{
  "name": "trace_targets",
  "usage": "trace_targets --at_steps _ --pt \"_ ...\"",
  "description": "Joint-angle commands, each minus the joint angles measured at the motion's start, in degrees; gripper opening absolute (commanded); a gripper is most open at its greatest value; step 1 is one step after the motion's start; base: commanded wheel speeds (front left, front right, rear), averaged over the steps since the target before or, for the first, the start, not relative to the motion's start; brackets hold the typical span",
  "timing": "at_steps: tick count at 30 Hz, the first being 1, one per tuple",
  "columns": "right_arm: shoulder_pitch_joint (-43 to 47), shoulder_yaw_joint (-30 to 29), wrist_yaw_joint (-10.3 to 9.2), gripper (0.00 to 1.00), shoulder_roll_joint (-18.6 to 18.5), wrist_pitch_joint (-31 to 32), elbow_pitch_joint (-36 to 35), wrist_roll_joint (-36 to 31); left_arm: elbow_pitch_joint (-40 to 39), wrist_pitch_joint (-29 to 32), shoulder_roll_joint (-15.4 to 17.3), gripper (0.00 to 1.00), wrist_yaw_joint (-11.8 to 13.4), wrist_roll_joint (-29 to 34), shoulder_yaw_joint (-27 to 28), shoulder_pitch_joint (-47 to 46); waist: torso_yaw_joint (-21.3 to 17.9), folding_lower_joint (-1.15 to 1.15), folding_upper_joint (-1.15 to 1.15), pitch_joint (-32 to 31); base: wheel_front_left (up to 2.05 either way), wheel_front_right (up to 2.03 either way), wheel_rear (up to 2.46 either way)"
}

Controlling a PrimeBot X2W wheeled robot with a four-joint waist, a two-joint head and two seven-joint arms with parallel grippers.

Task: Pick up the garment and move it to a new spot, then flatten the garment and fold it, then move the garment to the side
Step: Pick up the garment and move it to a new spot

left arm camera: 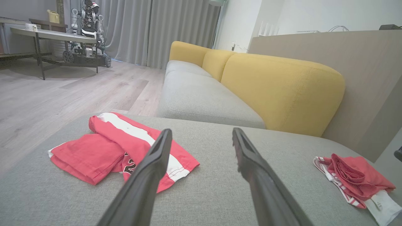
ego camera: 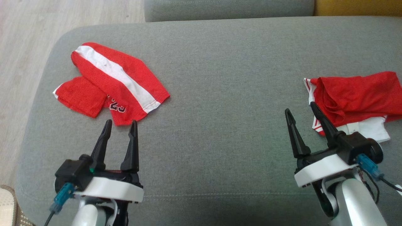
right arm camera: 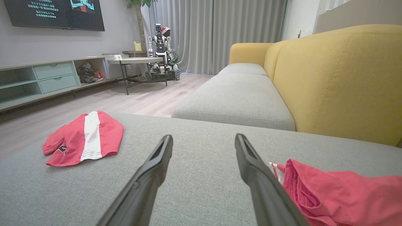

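"Head view: both grippers empty w/ fingers spread. The left gripper (ego camera: pixel 122 122) sits at the near tip of the folded red piece w/ a broad white stripe and a black-and-white number (ego camera: pixel 113 78). The right gripper (ego camera: pixel 300 107) sits at the near-left corner of the crumpled bright red mesh garment w/ white panel and red-and-white striped trim (ego camera: pixel 355 94). Which one do we take?"

"We read the numbered one as ours. It's at the far left of the grey fabric sofa cushion (ego camera: pixel 220 94). Risk no. 1: two red pieces, so we could close on the wrong one."

"And if we go for the correct one?"

"It's loosely folded, layers lying over each other. If we pinch one layer only, prob. the top one, it comes up twisted and flattening gets harder. The cloth could also snag on a fingertip."

"Right wrist view has one finger just beside the other piece's striped edge. Touching or not, we can't tell."

"Then a low close may nip the upholstery too. Also the new spot: too far right and we drop it on the crumpled piece."
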Motion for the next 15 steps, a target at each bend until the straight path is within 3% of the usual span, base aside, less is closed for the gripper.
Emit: trace_targets --at_steps 1,7,15 --pt "-0.9 1.6 -0.02 1.00 0.4 -0.6 -1.6 0.3 -2.1 -0.3 0.1 1.00 0.2 -0.5 2.4 -1.7 0.2 0.00 0.00 0.1 0.00 0.00 0.00" --pt "-1.0 2.5 -0.02 1.00 0.4 -0.7 -1.6 0.8 -1.8 -0.3 0.1 1.00 -0.2 -0.3 2.7 -2.0 1.8 0.00 0.00 0.6 0.00 0.00 0.00" --pt "-0.8 5.0 -0.02 1.00 0.4 -0.6 -1.2 1.0 -1.7 -0.3 0.1 1.00 0.2 -1.1 2.3 -2.7 7.8 0.00 0.00 0.8 0.00 0.00 0.00"
